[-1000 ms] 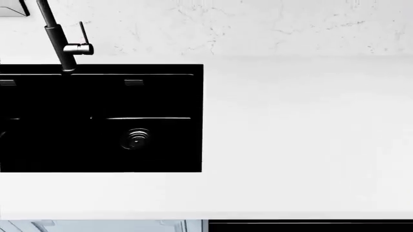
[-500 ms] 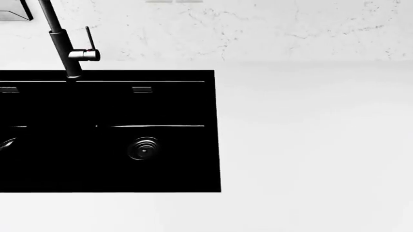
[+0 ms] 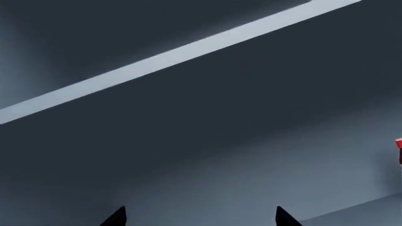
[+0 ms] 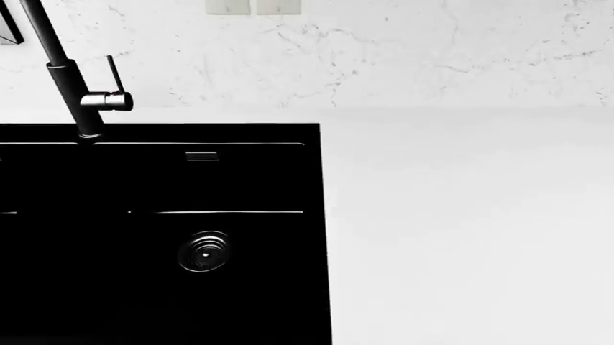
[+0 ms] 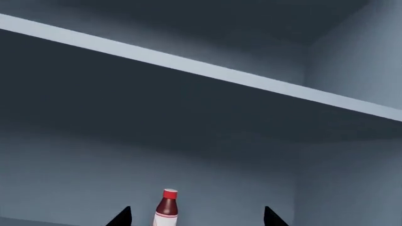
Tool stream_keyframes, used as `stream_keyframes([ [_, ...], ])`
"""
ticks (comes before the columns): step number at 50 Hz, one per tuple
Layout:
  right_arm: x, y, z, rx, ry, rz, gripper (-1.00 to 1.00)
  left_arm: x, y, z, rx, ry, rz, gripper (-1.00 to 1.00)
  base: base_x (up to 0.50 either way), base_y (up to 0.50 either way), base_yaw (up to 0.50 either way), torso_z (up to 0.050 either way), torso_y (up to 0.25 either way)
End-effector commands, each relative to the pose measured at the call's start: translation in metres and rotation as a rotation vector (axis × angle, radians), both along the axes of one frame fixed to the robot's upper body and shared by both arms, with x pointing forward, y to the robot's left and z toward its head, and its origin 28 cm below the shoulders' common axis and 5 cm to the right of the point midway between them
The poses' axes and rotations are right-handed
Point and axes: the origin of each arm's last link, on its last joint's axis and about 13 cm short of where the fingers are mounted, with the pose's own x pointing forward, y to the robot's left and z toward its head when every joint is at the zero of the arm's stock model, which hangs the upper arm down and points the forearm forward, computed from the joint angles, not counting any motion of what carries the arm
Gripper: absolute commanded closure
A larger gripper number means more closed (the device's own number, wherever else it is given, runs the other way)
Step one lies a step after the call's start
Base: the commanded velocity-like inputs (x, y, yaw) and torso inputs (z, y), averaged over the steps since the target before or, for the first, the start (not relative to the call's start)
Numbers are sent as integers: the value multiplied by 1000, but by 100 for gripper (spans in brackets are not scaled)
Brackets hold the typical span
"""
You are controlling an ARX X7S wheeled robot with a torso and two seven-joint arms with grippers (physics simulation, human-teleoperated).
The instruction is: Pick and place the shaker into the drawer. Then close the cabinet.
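Observation:
Both wrist views look into a pale blue-grey cabinet (image 5: 351, 56) with a lighter shelf edge (image 5: 188, 66) running across, also seen as the shelf edge (image 3: 176, 54). A small bottle (image 5: 165, 209) with a red cap, brown neck and white label stands upright deep inside; I cannot tell whether it is the shaker. My right gripper (image 5: 197, 217) is open, and the bottle stands beyond it, nearer one fingertip. My left gripper (image 3: 201, 216) is open with nothing between its fingers; a red bit (image 3: 398, 143) shows at the frame edge. The drawer is out of view. No gripper shows in the head view.
The head view holds a black sink (image 4: 240, 180) with a round drain (image 4: 203, 251), a dark faucet (image 4: 72, 79) at its back rim, a white countertop (image 4: 470, 223), and a marbled wall with two pale outlet plates (image 4: 253, 6).
The head view has shifted: the sink and counter slid down in the picture, the counter's front edge and cabinet fronts left the frame, and outlet plates came into view on the wall.

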Motion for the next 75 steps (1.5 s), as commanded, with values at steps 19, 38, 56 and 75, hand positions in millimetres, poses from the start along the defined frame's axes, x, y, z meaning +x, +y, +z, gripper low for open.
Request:
stream_keyframes([
  [19, -8, 1, -2, 5, 9, 34, -100, -1, 1, 0, -10, 1, 3, -100, 104, 0, 0, 0, 1],
  [38, 2, 10, -23, 165, 310, 210, -100, 5, 2, -2, -21, 19, 10, -100, 0, 0, 0, 0, 0],
  [56, -3, -6, -24, 133, 318, 12, -100, 8, 3, -4, -26, 29, 18, -100, 0, 0, 0, 0, 0],
  [75, 34, 2, -27, 129, 381, 63, -100, 10, -1, -5, 0, 46, 28, -100, 0, 0, 0, 0, 0],
])
